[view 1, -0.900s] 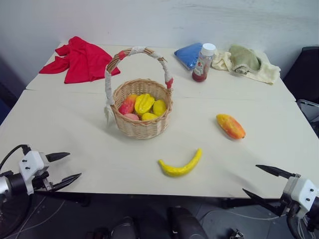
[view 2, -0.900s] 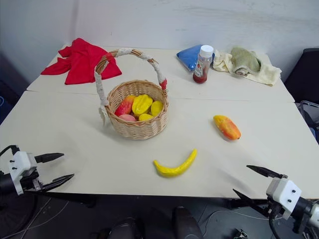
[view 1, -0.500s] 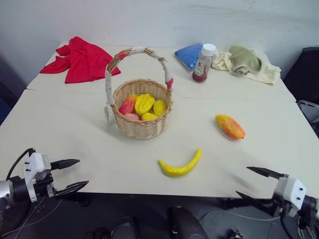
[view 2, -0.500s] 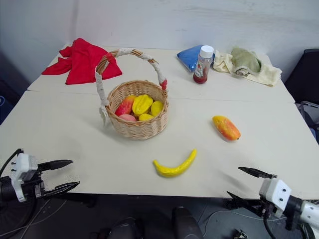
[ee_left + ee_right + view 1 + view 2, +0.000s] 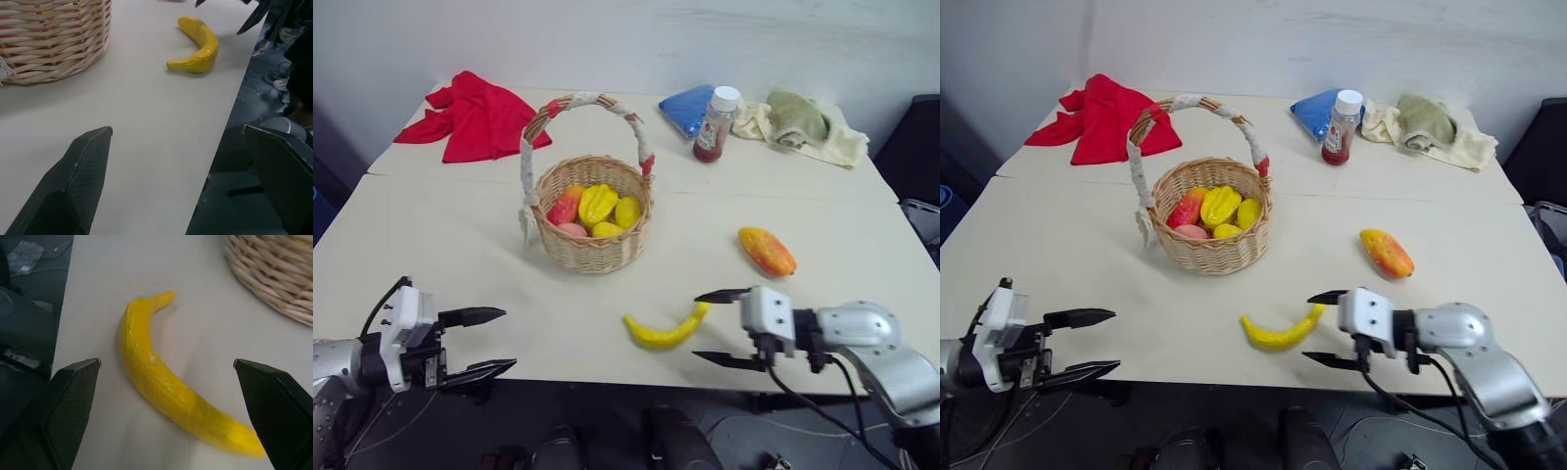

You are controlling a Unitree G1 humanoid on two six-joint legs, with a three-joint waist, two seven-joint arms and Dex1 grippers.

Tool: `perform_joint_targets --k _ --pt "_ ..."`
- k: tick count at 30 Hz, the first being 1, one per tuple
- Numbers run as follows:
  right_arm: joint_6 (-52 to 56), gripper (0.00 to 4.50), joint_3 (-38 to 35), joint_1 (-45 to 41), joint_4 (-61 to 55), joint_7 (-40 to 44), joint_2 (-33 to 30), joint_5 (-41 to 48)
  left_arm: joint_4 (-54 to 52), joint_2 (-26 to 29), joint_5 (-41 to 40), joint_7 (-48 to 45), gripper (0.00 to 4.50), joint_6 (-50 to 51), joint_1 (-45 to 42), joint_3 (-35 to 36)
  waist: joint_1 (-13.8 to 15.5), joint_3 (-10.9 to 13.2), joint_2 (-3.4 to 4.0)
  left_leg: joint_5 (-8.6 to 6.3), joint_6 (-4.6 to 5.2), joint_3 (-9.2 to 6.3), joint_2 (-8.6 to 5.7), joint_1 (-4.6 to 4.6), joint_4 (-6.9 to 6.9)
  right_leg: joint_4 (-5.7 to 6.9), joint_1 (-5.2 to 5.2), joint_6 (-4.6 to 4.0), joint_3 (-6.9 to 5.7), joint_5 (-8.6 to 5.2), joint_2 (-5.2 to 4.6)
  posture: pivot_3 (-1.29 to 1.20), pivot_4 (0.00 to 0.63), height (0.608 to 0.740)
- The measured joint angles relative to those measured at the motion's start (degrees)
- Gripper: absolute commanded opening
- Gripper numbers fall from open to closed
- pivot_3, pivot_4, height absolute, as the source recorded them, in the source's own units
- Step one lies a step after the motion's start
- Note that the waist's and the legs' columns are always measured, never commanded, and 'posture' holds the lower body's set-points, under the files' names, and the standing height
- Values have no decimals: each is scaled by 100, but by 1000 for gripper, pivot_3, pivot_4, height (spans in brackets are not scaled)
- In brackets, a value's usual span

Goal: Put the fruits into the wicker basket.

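Right tool (image 5: 720, 327) gaping wide, lower right of frame, lining up on the banana (image 5: 668, 324), which is lying mid-lower frame near the desk (image 5: 460, 245) front edge. Fingers bracketing the banana's near end, not yet touching as far as visible; looks like a pre-grasp. Left tool (image 5: 480, 342) idling wide open and empty, lower left, hovering just inside the desk edge out of the way. Mango (image 5: 767, 250) waiting right of centre. Basket (image 5: 592, 217) sitting centre, already carrying several fruits; lower ones buried, count unclear.
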Motion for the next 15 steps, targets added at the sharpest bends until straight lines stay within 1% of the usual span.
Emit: perform_joint_targets --k 3,6,8,12,13,15 --pt "235 3891 436 -455 251 71 107 -260 -98 -69 23 42 4500 -37 71 -22 33 0 0 -2 -6 -1 0 -4 3 -2 1 5 -9 2 -2 0 150 740" --pt "263 2916 751 -651 503 217 174 -428 -199 -164 28 140 4500 -53 72 -55 36 0 0 -9 -5 1 0 -8 13 -4 2 13 -19 6 -2 0 150 740" --pt "217 2207 856 -681 598 419 173 -455 -367 -126 -3 158 4500 54 124 -79 33 0 1 -18 -4 3 4 -11 32 -2 4 14 -25 7 1 0 150 740" --pt "115 821 875 -679 635 941 187 -105 -566 -296 -93 397 4500 164 94 -76 27 2 3 -23 2 3 8 -2 48 -1 20 22 -33 11 3 0 150 740" --pt "95 564 830 -680 630 1035 228 33 -601 -379 -148 490 4500 207 62 -77 19 2 2 -22 4 2 10 0 52 -1 23 22 -31 11 4 0 150 740" --pt "272 488 647 -738 575 1075 404 439 -718 -554 -336 718 4500 318 -29 -56 7 2 2 -19 10 1 12 2 55 2 26 22 -29 11 5 0 150 740"
